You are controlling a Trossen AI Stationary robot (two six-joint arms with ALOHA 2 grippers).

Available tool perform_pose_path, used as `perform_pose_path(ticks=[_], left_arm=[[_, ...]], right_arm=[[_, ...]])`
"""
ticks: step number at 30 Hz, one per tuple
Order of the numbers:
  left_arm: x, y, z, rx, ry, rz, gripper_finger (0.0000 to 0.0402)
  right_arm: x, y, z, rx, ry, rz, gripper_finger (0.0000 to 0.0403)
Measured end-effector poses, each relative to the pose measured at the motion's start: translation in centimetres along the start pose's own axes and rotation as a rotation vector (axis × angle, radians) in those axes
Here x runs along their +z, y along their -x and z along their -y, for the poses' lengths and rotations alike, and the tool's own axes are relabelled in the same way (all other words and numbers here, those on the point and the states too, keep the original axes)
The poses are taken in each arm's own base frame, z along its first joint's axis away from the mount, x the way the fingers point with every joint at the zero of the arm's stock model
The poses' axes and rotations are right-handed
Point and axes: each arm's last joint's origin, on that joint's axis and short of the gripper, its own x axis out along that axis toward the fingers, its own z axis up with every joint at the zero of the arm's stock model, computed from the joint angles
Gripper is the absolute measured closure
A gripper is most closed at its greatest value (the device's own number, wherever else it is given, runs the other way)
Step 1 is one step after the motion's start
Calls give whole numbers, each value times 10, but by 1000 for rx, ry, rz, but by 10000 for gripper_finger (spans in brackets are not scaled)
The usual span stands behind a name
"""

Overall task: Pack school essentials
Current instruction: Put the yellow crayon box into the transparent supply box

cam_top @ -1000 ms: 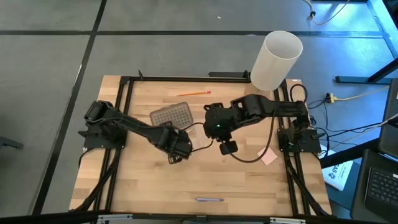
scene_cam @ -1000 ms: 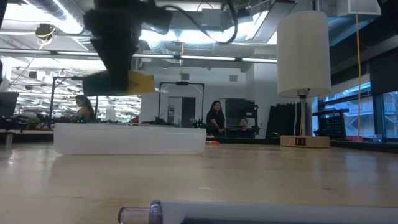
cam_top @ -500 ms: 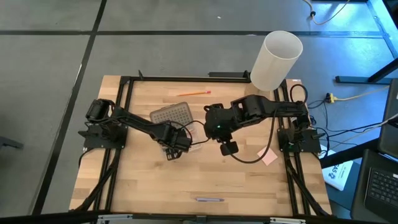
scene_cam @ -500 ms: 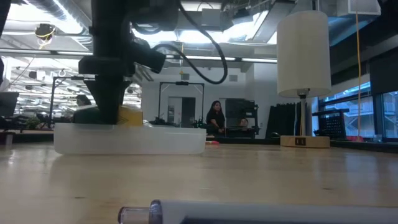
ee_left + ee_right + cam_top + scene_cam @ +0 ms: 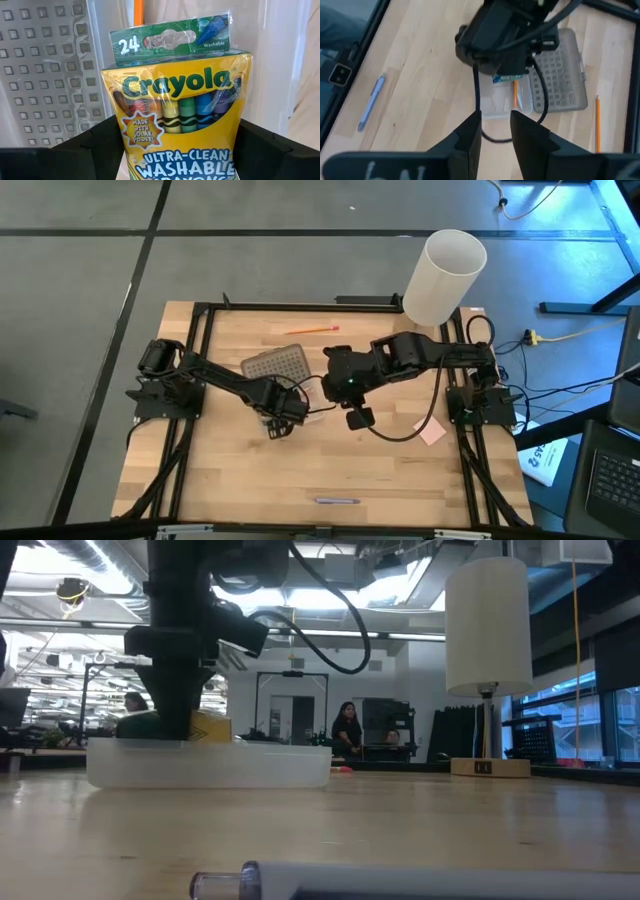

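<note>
My left gripper point(image 5: 279, 418) is shut on the green-and-yellow crayon box point(image 5: 180, 115) and stands over the clear plastic case point(image 5: 210, 762). In the low view the box point(image 5: 212, 727) sits at the case's rim. One orange pencil point(image 5: 515, 95) lies inside the case, the other point(image 5: 310, 329) on the table beyond it. The dimpled grey lid point(image 5: 275, 365) lies beside the case. My right gripper point(image 5: 358, 418) hovers open and empty to the right of the case. The grey pen point(image 5: 337, 501) and pink pad point(image 5: 432, 434) lie on the table. Scissors do not show. My left gripper pinches the crayon box by its two narrow sides near the lower half point(image 5: 125, 150), one finger point(image 5: 97, 147) on each side. It comes from above, pointing down. The box's green flap end point(image 5: 170, 37) points away from the wrist. Whether the box touches the case floor is hidden by the case wall.
The tall white cylinder point(image 5: 443, 275) stands at the far right corner. The pen point(image 5: 400, 885) lies near the near edge. A black frame point(image 5: 200, 320) borders the table. People show in the room behind the table.
My left gripper has come down with the crayon box, from well above the case to its rim, staying shut on it. My right gripper has edged slightly toward the table's left.
</note>
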Motion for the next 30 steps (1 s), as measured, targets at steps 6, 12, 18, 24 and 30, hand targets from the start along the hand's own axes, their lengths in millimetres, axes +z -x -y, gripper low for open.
perform_pose_path(ticks=[6, 12, 18, 24, 30], left_arm=[[2, 0, 1, -13, 6, 13, 108], [0, -1, 1, -26, 3, -1, 101], [0, -1, 1, -44, 3, -11, 65], [0, -1, 1, -32, 30, -4, 8], [-3, 4, 0, -15, 29, -18, 19]], right_arm=[[8, 0, 1, -11, -5, 83, 297], [15, 1, 2, -21, -9, 150, 297], [19, 2, 3, -27, -12, 196, 297], [20, 2, 3, -29, -12, 210, 297], [20, 2, 3, -29, -12, 210, 297]])
